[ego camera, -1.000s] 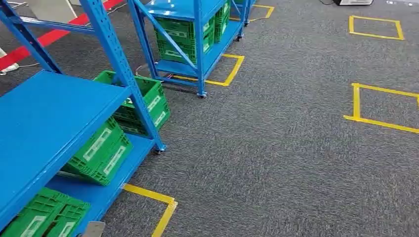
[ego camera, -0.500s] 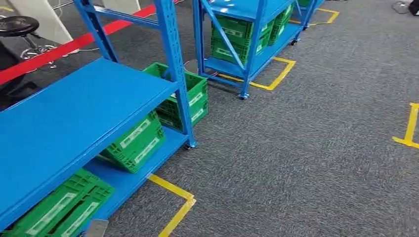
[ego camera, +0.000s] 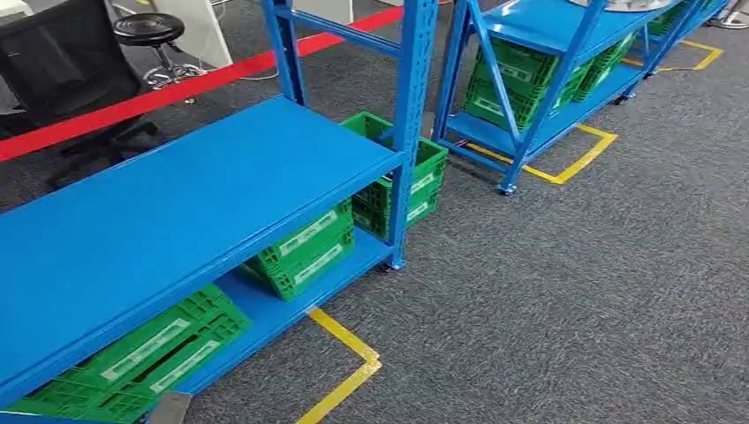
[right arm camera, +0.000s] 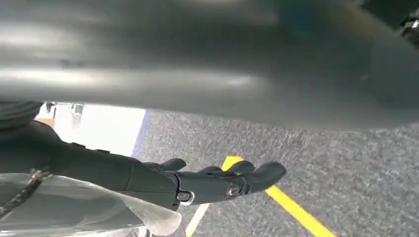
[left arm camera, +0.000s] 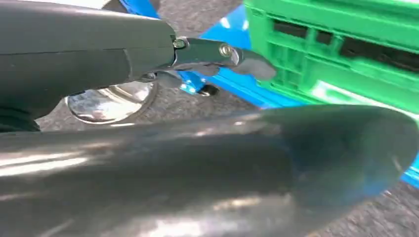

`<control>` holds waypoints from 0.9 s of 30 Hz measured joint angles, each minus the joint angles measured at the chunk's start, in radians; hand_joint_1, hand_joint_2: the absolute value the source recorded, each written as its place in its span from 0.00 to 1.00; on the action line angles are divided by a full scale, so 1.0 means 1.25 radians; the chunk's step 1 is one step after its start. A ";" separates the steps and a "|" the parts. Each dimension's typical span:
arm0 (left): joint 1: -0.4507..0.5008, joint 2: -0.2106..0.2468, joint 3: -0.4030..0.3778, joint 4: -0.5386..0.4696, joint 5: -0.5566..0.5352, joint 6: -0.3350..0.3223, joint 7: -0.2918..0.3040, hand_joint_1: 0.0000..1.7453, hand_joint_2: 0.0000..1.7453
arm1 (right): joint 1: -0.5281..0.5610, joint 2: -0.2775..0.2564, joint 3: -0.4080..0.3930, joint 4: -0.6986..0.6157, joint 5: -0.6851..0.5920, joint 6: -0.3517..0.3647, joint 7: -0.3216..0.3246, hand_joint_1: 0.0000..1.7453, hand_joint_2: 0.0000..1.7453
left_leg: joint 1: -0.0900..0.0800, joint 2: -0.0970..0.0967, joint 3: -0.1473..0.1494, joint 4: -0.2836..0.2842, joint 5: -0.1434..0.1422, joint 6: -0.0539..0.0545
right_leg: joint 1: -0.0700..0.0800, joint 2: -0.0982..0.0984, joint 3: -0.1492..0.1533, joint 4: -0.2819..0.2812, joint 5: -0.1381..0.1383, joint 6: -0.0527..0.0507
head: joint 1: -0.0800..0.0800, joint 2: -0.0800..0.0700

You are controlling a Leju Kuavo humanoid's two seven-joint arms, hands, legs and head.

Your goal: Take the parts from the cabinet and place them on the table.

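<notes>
Parts can't be seen yet, though they likely sit in the green crates [ego camera: 305,252] under the blue shelf rack [ego camera: 177,203]; with the left robot hand [left arm camera: 217,57] and right robot hand [right arm camera: 217,180] hanging released, the approach step needs squaring up and stepping closer.

Blue cabinet [ego camera: 177,190] holds green crates [ego camera: 305,252] of parts on its bottom shelf.
</notes>
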 joint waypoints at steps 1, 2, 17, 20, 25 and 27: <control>0.001 0.000 0.001 0.000 -0.001 0.000 0.000 0.00 0.00 | -0.002 0.000 0.000 0.000 0.001 -0.001 0.002 0.00 0.00 | 0.005 -0.009 0.005 -0.005 0.004 0.006 | -0.005 0.033 -0.006 0.008 -0.013 0.005 | 0.002 0.000; -0.002 0.002 0.002 0.000 -0.001 0.002 0.000 0.00 0.00 | -0.001 0.000 0.000 0.000 0.001 -0.001 0.002 0.00 0.00 | 0.006 -0.017 0.005 -0.006 0.003 0.012 | -0.007 0.078 -0.022 0.042 -0.035 0.006 | 0.006 0.000; -0.003 0.000 0.008 0.001 -0.003 0.000 -0.008 0.00 0.00 | 0.009 0.003 0.000 0.002 0.001 -0.005 -0.009 0.00 0.00 | 0.005 -0.081 0.004 0.022 -0.033 -0.024 | -0.017 0.141 -0.069 0.030 0.037 -0.021 | 0.004 0.000; -0.009 -0.002 0.008 0.001 -0.004 -0.001 -0.011 0.00 0.00 | 0.013 0.003 0.000 0.002 0.002 -0.005 -0.010 0.00 0.00 | 0.008 -0.040 -0.085 0.205 -0.116 -0.032 | -0.011 0.097 -0.062 0.029 0.028 -0.036 | -0.002 0.000; -0.004 0.000 0.008 0.002 -0.007 -0.001 -0.012 0.00 0.00 | 0.010 0.003 0.000 0.002 0.002 -0.005 -0.009 0.00 0.00 | 0.001 -0.018 -0.025 0.078 -0.002 -0.015 | -0.001 0.048 -0.039 0.029 0.013 -0.037 | -0.003 0.000; -0.008 0.004 0.008 0.002 -0.008 0.000 -0.012 0.00 0.00 | 0.010 0.006 0.000 0.003 0.002 -0.005 -0.009 0.00 0.00 | -0.015 0.045 0.005 0.017 -0.003 0.009 | 0.005 0.031 -0.038 0.030 0.003 -0.028 | -0.001 0.000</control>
